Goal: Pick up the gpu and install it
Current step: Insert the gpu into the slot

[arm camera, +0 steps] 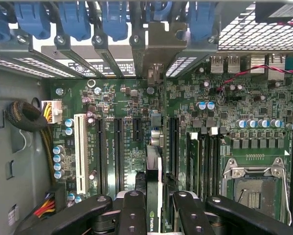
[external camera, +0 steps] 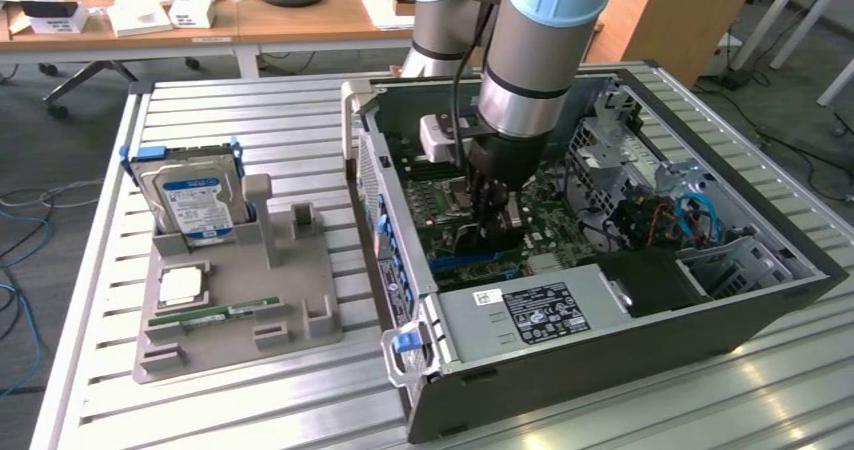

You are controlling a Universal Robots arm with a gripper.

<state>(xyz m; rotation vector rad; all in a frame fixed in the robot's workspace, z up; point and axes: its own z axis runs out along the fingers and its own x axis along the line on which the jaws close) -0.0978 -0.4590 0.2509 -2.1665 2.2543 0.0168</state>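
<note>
In the exterior view the arm reaches down into the open computer case (external camera: 747, 320), and the gripper (external camera: 487, 220) hangs over the middle of the motherboard (external camera: 561, 225). Its jaws are pinching the gpu (external camera: 470, 238), a dark card low between them, just above the board. At 9 o'clock from the case stands the grey parts tray (external camera: 300, 270), with the hard drive (external camera: 194, 202) at its 11 o'clock corner and the memory stick (external camera: 214, 313) near its 6 o'clock edge.

In the wrist view the gpu (arm camera: 153, 178) shows edge-on between the black fingers (arm camera: 134, 213) of the gripper (arm camera: 158, 208). It stands upright on its long edge, over the row of expansion slots (arm camera: 118, 147). Its metal bracket (arm camera: 158, 46) reaches the rear wall among the blue slot clips (arm camera: 114, 22).

The long axis runs from the gripper straight to that rear wall, bracket end leading — roughly 3 to 9 o'clock in the exterior view, as I judge it.

The step in hand looks like seating. To do it well, keep the card upright and parallel to its slot and let the bracket slide into its bay. Press evenly along the edge — a tilt would bind one end
</note>
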